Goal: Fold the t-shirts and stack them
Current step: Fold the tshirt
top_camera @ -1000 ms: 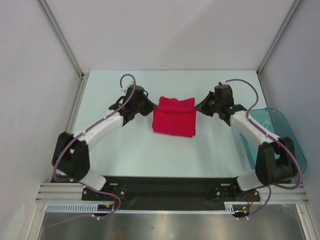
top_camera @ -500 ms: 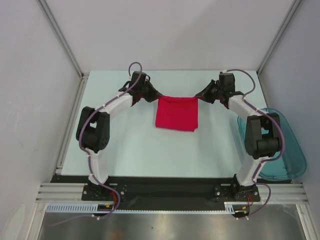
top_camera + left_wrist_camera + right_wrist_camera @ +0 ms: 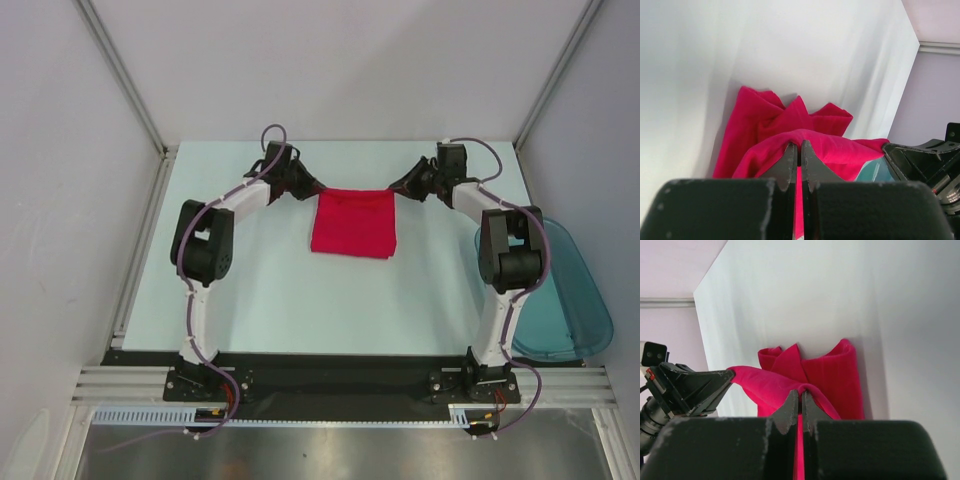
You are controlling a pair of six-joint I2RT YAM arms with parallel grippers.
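Note:
One bright red t-shirt (image 3: 353, 223) lies partly folded in the middle of the pale table, its far edge lifted and stretched taut. My left gripper (image 3: 313, 191) is shut on the far left corner of that t-shirt (image 3: 820, 140). At the far right corner my right gripper (image 3: 393, 191) is shut on the same t-shirt (image 3: 835, 372). Each wrist view shows red cloth pinched between the closed black fingers, with the other gripper at the opposite end of the raised edge. The near half of the shirt rests flat on the table.
A translucent teal plastic bin (image 3: 570, 290) stands at the table's right edge beside the right arm. White walls and metal posts close the table in on the left, right and far sides. Both arms reach far toward the back.
Both grippers have carried the shirt's edge toward the far side of the table and down, pulling it taut. The arms have stretched out, and the shirt shifted slightly away.

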